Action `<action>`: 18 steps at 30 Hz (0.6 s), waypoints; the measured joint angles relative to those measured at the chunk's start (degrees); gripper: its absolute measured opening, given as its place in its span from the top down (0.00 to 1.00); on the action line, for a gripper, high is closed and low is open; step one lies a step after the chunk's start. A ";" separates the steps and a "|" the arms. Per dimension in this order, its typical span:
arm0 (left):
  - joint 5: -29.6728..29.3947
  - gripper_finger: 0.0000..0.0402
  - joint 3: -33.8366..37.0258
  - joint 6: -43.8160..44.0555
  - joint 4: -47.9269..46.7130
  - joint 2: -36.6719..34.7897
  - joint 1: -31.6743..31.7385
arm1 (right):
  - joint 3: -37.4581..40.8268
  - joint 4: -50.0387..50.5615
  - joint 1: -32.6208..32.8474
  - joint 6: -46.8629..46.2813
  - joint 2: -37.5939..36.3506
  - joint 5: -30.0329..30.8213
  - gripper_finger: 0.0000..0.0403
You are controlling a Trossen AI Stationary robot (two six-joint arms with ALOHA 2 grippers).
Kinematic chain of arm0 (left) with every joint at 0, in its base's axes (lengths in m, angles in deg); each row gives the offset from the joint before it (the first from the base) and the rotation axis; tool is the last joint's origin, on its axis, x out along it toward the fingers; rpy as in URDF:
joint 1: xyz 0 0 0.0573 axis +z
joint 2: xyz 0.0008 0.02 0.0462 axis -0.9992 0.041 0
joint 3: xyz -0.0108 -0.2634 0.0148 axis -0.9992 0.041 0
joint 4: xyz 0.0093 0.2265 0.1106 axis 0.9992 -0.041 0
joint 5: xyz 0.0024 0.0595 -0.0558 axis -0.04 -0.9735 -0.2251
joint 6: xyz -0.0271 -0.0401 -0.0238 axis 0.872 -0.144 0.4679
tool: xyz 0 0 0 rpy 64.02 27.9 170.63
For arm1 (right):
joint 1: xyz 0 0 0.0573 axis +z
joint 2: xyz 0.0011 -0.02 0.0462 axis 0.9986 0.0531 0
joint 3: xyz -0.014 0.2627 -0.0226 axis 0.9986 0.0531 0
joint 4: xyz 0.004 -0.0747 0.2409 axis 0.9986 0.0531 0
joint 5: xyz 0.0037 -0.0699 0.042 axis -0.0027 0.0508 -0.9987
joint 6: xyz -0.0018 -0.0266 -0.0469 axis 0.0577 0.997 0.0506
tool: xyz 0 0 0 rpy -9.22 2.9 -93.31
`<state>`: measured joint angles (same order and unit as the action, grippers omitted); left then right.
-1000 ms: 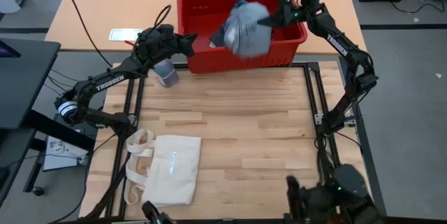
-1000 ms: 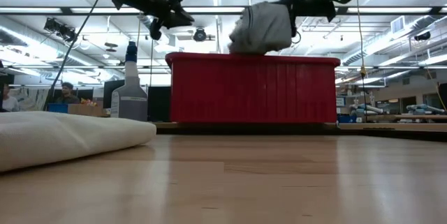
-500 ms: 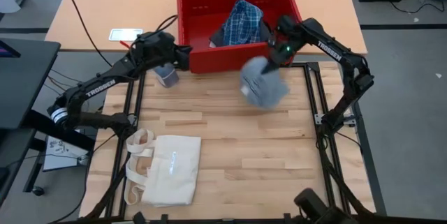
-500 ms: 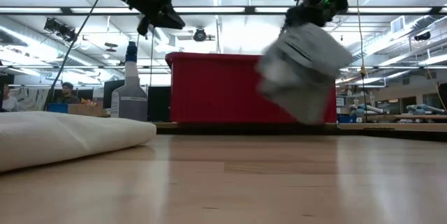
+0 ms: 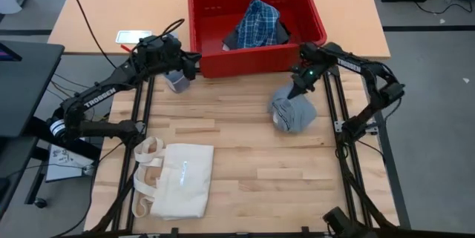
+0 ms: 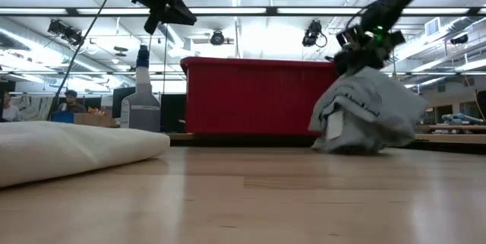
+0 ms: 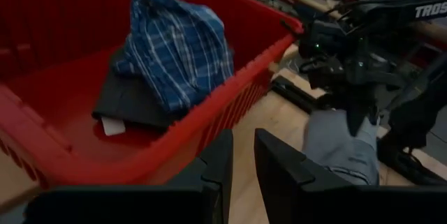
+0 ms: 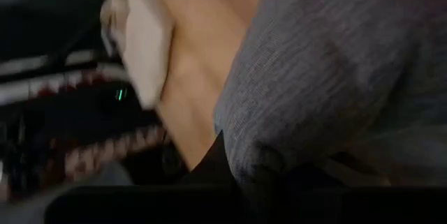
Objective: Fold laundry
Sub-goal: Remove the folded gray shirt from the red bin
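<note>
The grey garment (image 5: 292, 112) is now landing in a heap on the bench near its right edge, just in front of the red basket (image 5: 312, 24). A moment ago it was swinging above the basket. The right gripper (image 5: 303, 87) is still pinching its top. The plaid garment (image 5: 257, 21) and the dark garment (image 7: 129, 97) are waiting in the basket. The left gripper (image 5: 194, 58), its fingers almost closed on nothing, is hovering by the basket's left front corner. Spreading the grey one flat likely comes next.

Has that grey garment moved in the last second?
Yes. The grey garment, held by the right gripper, went from above the red basket down onto the table before it.
</note>
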<state>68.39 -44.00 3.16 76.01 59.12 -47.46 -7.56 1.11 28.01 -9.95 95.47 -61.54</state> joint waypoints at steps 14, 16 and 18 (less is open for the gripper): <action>0.07 0.84 0.00 0.01 -1.61 -0.20 -1.51 | 25.24 -31.64 -9.91 -18.73 -19.31 13.59 0.86; 0.07 0.84 0.00 0.01 -1.61 -0.20 -1.51 | 28.76 -38.67 -10.56 -20.19 -19.58 14.21 0.82; 0.07 0.84 0.00 0.01 -1.61 -0.20 -1.50 | 30.31 -41.63 -10.63 -20.20 -19.85 15.21 0.75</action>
<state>68.46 -44.00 3.17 74.40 58.92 -48.96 22.75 -40.53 17.38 -30.15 75.62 -46.33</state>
